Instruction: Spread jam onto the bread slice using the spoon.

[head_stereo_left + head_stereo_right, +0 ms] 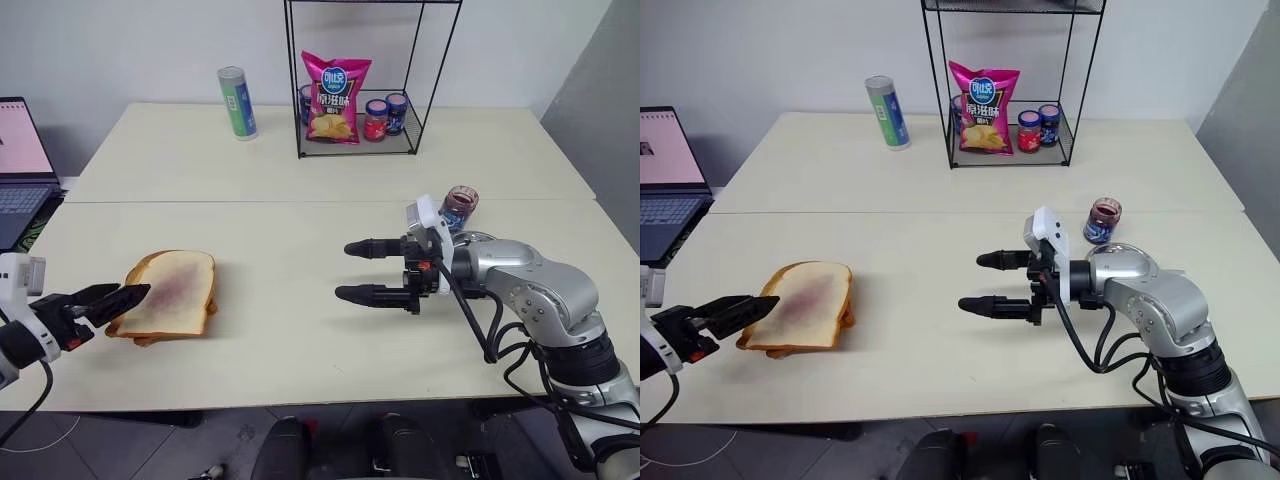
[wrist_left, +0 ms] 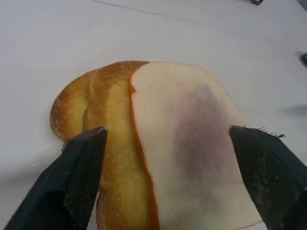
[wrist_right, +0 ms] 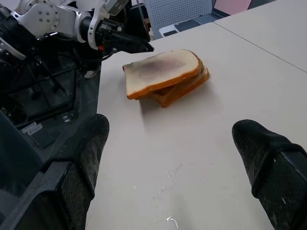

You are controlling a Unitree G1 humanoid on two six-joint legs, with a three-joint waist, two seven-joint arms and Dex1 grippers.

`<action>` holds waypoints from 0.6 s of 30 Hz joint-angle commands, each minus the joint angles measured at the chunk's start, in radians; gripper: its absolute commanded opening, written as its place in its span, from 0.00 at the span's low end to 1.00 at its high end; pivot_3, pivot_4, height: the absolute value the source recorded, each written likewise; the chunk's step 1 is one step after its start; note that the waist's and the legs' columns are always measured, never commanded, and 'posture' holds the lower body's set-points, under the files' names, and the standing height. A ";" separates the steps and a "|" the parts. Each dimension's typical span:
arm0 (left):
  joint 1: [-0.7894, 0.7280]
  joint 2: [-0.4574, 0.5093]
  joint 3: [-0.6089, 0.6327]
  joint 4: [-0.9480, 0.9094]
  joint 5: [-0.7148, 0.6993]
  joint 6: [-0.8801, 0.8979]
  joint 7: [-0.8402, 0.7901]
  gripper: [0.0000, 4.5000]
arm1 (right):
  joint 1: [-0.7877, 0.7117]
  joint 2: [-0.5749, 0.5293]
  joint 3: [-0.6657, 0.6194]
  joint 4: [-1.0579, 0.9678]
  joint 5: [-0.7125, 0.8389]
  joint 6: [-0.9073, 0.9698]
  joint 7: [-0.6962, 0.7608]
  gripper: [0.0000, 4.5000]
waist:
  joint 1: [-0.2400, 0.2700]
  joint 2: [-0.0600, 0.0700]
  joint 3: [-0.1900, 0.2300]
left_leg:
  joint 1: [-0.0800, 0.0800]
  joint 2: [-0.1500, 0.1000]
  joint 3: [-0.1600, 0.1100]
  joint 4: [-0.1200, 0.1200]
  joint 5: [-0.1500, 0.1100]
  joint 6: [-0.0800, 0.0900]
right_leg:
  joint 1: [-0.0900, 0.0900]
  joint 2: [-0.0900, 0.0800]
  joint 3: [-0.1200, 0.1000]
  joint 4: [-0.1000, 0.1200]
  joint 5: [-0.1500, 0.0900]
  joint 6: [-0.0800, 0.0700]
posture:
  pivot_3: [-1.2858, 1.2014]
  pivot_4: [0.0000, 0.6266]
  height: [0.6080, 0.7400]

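At lower left we see the bread slice, smeared purple with jam, atop toasted slices. Our left gripper is spread beside it, holding nothing. Our right gripper, centre frame, gapes wide and empty.

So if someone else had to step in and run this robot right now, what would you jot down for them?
Left hand: open, holding nothing, at the left edge of the bread slice.
Right hand: open, holding nothing, above the table to the right of the bread.
Bread slice: lies on top of toasted slices near the table's left front, with a pinkish-purple jam smear at its middle.
Open jar: behind the right arm.
Done: a thin smear is on.
Left: I can't spot the spoon; find it if more jam is wanted.
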State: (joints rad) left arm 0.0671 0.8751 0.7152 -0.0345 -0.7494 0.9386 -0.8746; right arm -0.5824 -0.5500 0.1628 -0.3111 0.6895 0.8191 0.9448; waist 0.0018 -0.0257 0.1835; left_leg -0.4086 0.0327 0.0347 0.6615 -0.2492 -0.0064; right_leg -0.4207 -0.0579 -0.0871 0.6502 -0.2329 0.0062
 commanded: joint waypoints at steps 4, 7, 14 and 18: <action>-0.004 -0.007 -0.022 -0.003 -0.014 0.008 0.001 0.92 | -0.015 -0.008 -0.022 -0.034 0.009 0.000 0.001 1.00 | 0.000 0.000 0.000 | 0.000 0.000 0.000 0.000 0.000 0.000 | 0.000 0.000 0.000 0.000 0.000 0.000 | 0.52 0.24 1.00; -0.007 -0.011 -0.042 0.004 -0.008 0.002 -0.002 0.92 | -0.015 -0.008 -0.024 -0.034 0.010 0.002 -0.003 1.00 | 0.000 0.000 0.000 | 0.000 0.000 0.000 0.000 0.000 0.000 | 0.000 0.000 0.000 0.000 0.000 0.000 | 0.52 0.24 1.00; -0.006 -0.018 -0.103 0.022 0.020 -0.023 -0.010 0.88 | -0.016 -0.008 -0.029 -0.034 0.007 0.000 -0.015 1.00 | 0.001 0.000 0.000 | 0.000 -0.001 0.000 0.000 0.000 0.000 | 0.000 0.000 0.000 0.000 0.000 0.000 | 0.52 0.24 1.00; -0.009 -0.023 -0.114 0.025 0.021 -0.035 -0.005 0.75 | -0.020 -0.008 -0.032 -0.030 0.010 0.003 -0.017 1.00 | 0.002 0.000 0.000 | 0.000 -0.001 0.000 0.000 0.000 0.000 | 0.000 0.000 0.000 0.000 0.000 0.000 | 0.52 0.24 1.00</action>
State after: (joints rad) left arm 0.0567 0.8658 0.6268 -0.0083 -0.7257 0.9052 -0.8750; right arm -0.5822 -0.5519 0.1611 -0.3114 0.6890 0.8224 0.9313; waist 0.0043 -0.0257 0.1835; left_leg -0.4086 0.0319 0.0348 0.6617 -0.2492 -0.0064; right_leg -0.4204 -0.0577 -0.0866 0.6503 -0.2331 0.0065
